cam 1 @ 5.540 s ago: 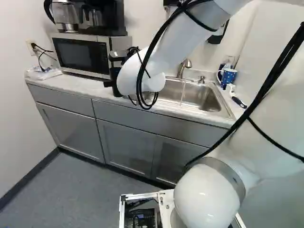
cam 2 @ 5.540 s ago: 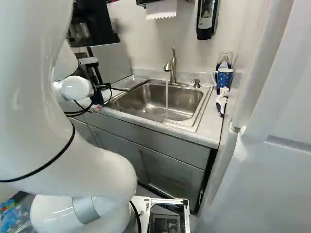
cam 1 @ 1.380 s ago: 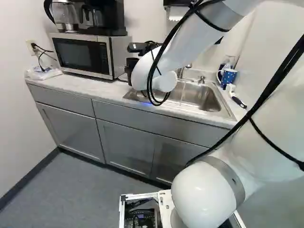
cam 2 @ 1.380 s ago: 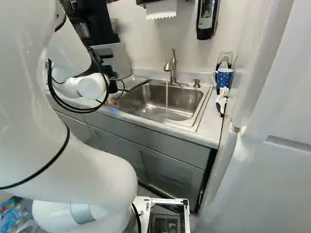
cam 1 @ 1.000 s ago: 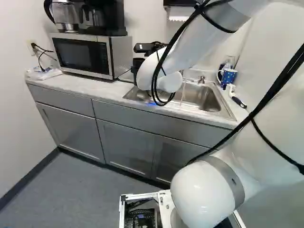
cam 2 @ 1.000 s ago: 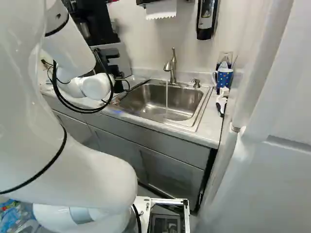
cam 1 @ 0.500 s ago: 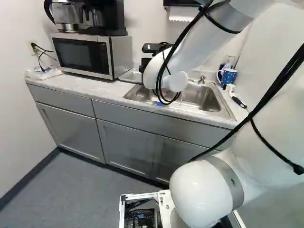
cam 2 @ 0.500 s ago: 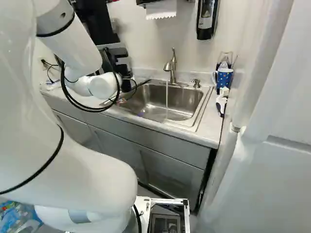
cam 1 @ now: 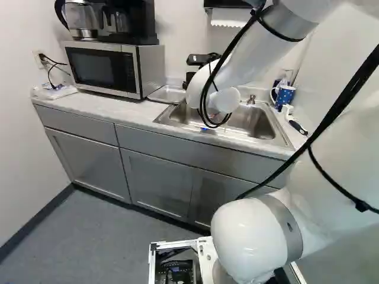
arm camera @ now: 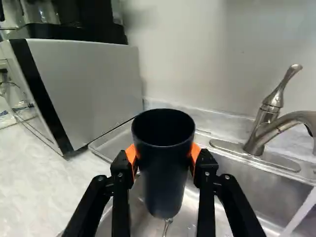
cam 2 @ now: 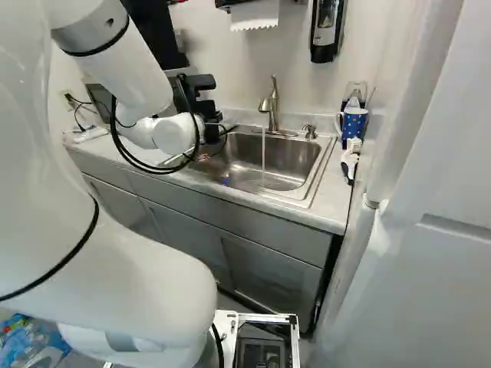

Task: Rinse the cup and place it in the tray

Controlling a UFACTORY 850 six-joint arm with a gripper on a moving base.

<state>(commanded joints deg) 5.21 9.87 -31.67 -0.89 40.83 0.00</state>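
In the right base view the black gripper (cam 2: 204, 109), partly hidden by the white wrist, is over the sink's left end. The wrist view shows my gripper (arm camera: 164, 152) shut on a dark cup (arm camera: 164, 185), an orange pad touching it on either side. The cup stands upright with its mouth up; a little water hangs or runs below its base. A shallow metal tray (cam 1: 167, 93) lies between microwave and sink, partly behind the cup in the wrist view. Water runs from the faucet (cam 2: 272, 106) into the sink (cam 2: 307, 157), to the side of the cup.
The microwave (cam 1: 102, 68) stands beside the tray, with coffee makers on top. A soap pump (cam 2: 309, 132) is by the faucet. A blue dotted mug (cam 2: 354, 123) and a brush (cam 2: 350, 159) stand at the counter's right end, near the wall.
The arm has carried the gripper rightward from beside the microwave to over the sink's left part, uncovering the tray in the left base view. The base has stayed put, and the water keeps running.
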